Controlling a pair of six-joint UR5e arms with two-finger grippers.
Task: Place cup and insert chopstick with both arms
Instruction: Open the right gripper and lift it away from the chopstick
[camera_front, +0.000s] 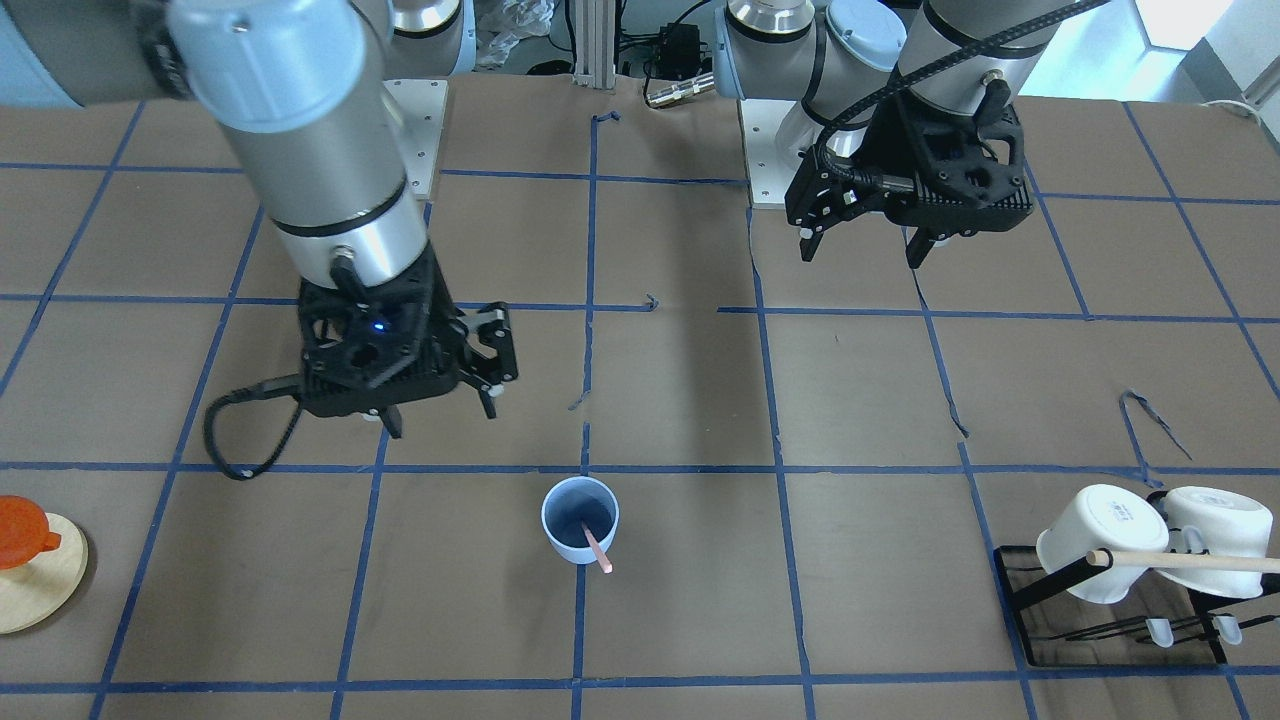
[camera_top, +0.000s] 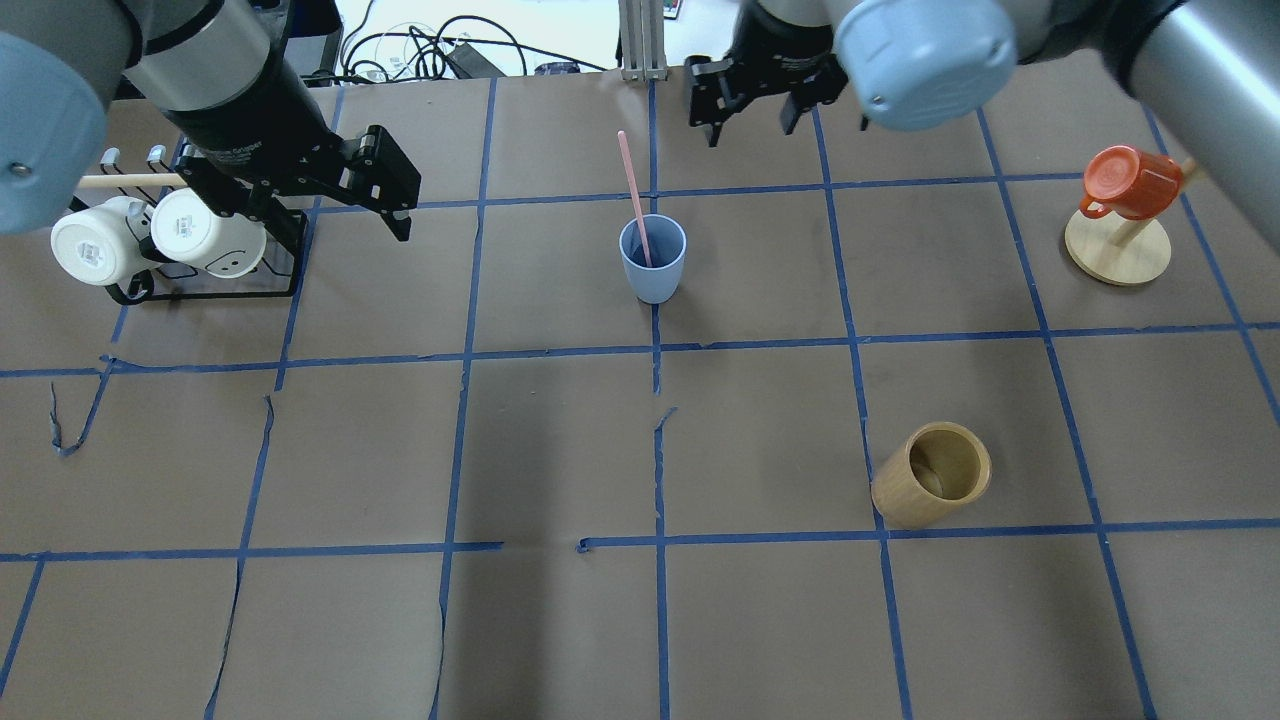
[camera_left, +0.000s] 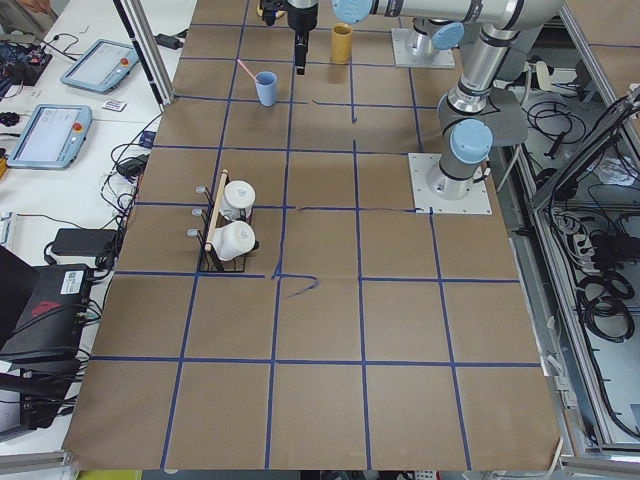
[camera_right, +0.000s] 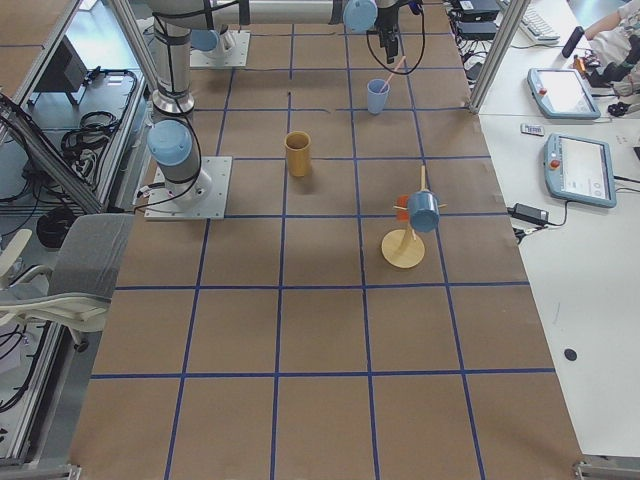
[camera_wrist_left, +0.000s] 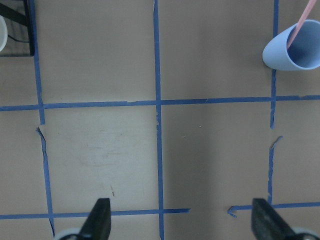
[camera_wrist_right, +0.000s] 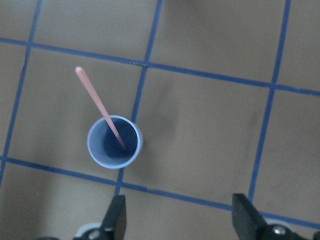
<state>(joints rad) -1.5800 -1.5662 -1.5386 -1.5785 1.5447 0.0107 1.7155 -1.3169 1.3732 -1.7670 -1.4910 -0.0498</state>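
The pale blue cup (camera_top: 652, 262) stands upright on the table's middle line, on the side far from the robot. One pink chopstick (camera_top: 632, 190) stands in it and leans on the rim. Cup (camera_front: 580, 520) and chopstick (camera_front: 598, 550) also show in the front view. My right gripper (camera_top: 750, 130) is open and empty, above and just short of the cup; its wrist view shows the cup (camera_wrist_right: 114, 142) and chopstick (camera_wrist_right: 100, 105) below its spread fingers (camera_wrist_right: 115, 217). My left gripper (camera_top: 390, 200) is open and empty, well to the cup's left; the cup (camera_wrist_left: 292, 50) is in its view's top right corner.
A tan bamboo cylinder (camera_top: 932, 487) stands on the robot's right, nearer the robot. A black rack with two white mugs (camera_top: 150, 240) and a wooden rod sits at the far left beside my left gripper. An orange mug on a wooden stand (camera_top: 1125, 200) is at the far right.
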